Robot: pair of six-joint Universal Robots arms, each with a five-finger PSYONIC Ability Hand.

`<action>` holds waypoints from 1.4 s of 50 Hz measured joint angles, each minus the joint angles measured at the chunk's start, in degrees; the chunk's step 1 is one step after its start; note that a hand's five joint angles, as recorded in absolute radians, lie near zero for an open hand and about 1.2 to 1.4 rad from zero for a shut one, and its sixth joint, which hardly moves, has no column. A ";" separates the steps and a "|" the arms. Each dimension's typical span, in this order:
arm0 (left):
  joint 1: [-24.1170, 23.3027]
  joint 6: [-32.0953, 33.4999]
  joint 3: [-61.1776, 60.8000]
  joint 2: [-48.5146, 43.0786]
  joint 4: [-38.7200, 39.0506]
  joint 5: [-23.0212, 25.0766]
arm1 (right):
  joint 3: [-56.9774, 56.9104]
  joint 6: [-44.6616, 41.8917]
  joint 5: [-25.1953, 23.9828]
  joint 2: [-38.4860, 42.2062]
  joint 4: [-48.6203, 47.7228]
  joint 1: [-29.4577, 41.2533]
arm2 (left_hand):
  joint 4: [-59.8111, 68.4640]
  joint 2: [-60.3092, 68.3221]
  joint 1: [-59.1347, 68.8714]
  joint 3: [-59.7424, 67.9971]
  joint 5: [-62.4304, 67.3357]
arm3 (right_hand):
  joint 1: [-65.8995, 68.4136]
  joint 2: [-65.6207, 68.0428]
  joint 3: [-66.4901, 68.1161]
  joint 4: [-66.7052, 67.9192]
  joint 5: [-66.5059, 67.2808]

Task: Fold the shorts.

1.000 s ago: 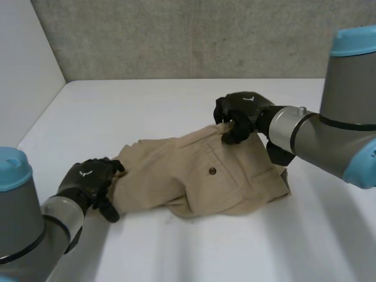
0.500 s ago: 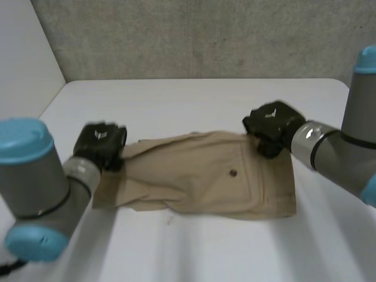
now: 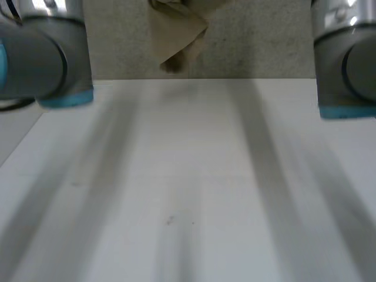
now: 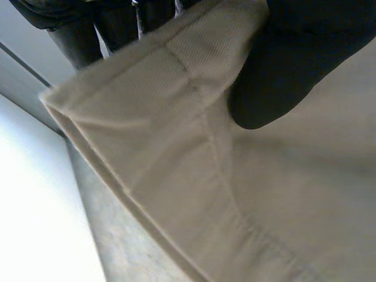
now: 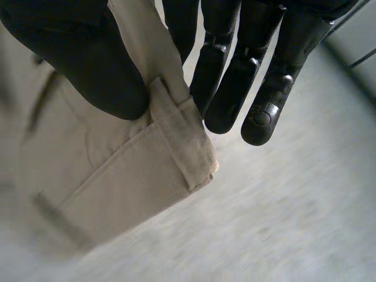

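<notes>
The beige shorts (image 3: 176, 32) hang in the air above the far side of the table, bunched, between my two raised arms. In the left wrist view my left hand (image 4: 288, 64) pinches a hemmed edge of the shorts (image 4: 194, 164) between its thumb and its fingers (image 4: 111, 23). In the right wrist view my right hand (image 5: 82, 59) pinches a corner of the waistband, with a belt loop, of the shorts (image 5: 147, 170) between its thumb and fingers (image 5: 235, 76); the other fingers stay straight beside the cloth.
The white table (image 3: 188, 194) lies below the hanging cloth. A grey wall (image 3: 258, 47) stands behind it. My left arm (image 3: 47, 53) and right arm (image 3: 346, 59) reach up at either side.
The left hand closed on the shorts' edge. Both arms then rose and lifted the shorts off the table, so they hang between the hands.
</notes>
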 measured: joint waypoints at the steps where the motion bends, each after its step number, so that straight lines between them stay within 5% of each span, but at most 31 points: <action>1: -0.13 -0.12 -3.01 0.44 -0.17 0.01 | 1.18 0.06 -0.11 -0.04 2.22 -0.03 | 0.00 0.00 0.00 0.00 0.00 | 0.00 0.00 0.22 0.00 0.00; 11: -0.77 0.38 -25.75 -5.70 -1.63 0.79 | 12.59 0.10 -0.27 4.98 15.83 0.21 | 0.03 0.02 0.00 0.03 0.00 | 0.00 0.00 0.29 0.02 0.23; 22: -2.50 3.26 -32.43 -17.81 -6.26 0.48 | 16.38 0.28 0.25 16.12 26.91 2.27 | 0.03 0.05 0.00 0.12 0.00 | 0.27 0.00 0.71 0.02 0.31; 30: -3.32 5.95 -37.33 -10.00 -15.84 0.38 | 20.99 0.48 0.13 9.39 33.87 2.01 | -7.03 -7.05 -2.81 -6.45 -2.95 | 0.28 0.00 1.00 0.02 0.31; 34: -3.43 5.94 -39.85 -5.20 -21.26 0.34 | 25.06 0.39 -0.19 4.96 35.26 1.87 | -17.76 -18.55 -15.94 -17.79 -13.97 | 0.27 0.00 1.00 0.02 0.31; 36: -3.40 5.79 -41.24 -2.72 -24.22 0.13 | 27.50 0.27 -0.43 3.02 35.60 1.68 | -36.65 -36.54 -35.24 -35.70 -33.18 | 0.27 0.00 1.00 0.02 0.31; 39: -3.27 5.59 -42.74 -0.22 -27.07 -0.49 | 30.78 0.11 -0.92 0.95 35.80 1.18 | -41.77 -41.40 -39.04 -40.62 -38.44 | 0.27 0.00 1.00 0.02 0.31; 59: 0.89 2.89 -46.21 1.27 -29.33 -4.11 | 35.89 2.01 -3.83 0.14 34.92 -0.94 | -41.98 -42.21 -38.93 -41.50 -38.25 | 0.27 0.00 1.12 0.02 0.31; 70: 1.99 -4.55 -46.43 1.55 -32.28 2.63 | 35.63 5.53 -4.19 0.40 34.80 -1.01 | -41.80 -42.20 -38.93 -41.50 -38.13 | 0.27 0.00 1.30 0.02 0.31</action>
